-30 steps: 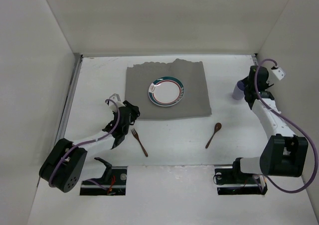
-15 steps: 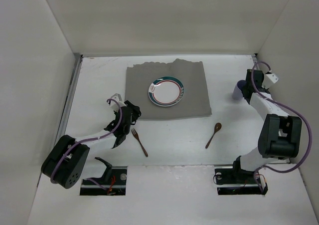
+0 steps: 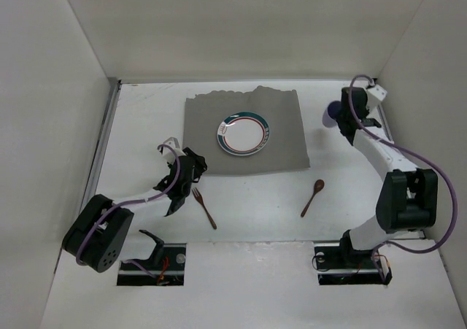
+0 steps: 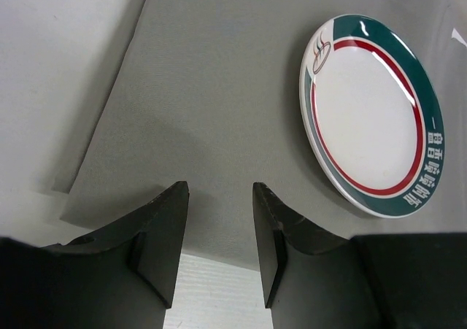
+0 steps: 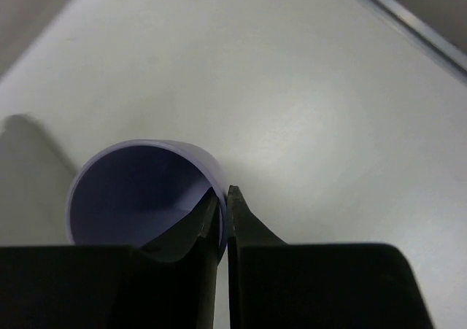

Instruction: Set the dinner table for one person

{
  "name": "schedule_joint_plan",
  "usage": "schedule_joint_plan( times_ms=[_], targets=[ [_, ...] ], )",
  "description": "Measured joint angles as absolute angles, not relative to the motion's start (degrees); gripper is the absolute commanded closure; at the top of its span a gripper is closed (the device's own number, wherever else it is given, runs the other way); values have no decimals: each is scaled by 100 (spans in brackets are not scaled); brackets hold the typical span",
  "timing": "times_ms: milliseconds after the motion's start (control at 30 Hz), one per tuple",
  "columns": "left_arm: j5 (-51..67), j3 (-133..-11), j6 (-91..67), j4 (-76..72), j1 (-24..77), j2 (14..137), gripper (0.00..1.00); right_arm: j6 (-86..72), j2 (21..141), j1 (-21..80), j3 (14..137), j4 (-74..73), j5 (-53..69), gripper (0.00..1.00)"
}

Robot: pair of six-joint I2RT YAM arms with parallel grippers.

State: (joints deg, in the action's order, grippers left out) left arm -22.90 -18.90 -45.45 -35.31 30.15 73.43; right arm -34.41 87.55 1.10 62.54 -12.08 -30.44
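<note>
A purple cup is off the cloth's far right corner, apparently held above the dinner table. My right gripper is shut on it. In the right wrist view one finger is inside the cup and the other outside, and the right gripper pinches the rim. A white plate with a green and red band lies on the grey cloth. My left gripper hovers open over the cloth's near left corner. Nothing is between the left gripper jaws. The plate lies ahead to their right.
A wooden fork lies on the white table near the left gripper, below the cloth. A wooden spoon lies below the cloth's right corner. A metal side edge runs to the right of the cup.
My right gripper has shut on the cup's rim and carried it left and farther back, away from the right edge. The left arm has barely moved.
</note>
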Motion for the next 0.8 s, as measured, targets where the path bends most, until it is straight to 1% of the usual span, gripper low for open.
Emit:
schedule_joint_plan(
  times_ms=[167,333,567,800],
  targets=[
    [-2290,-1890,-4543,-3546,2998,7373,62,-3068,9229,1076,7699,-1149,-2867,90],
    [-2298,-1890,-4541,-3564,2989,7358,62,-2860,10224,1391,8866,-1181,-2611,90],
    [-2303,-1890,-4536,-3575,2989,7347,62,-2655,11515,1461,9870,-1776,-2285,89],
    [-2305,-1890,-4523,-3577,2952,7343,62,-2567,11987,1619,10272,-2078,-2191,89]
  ],
)
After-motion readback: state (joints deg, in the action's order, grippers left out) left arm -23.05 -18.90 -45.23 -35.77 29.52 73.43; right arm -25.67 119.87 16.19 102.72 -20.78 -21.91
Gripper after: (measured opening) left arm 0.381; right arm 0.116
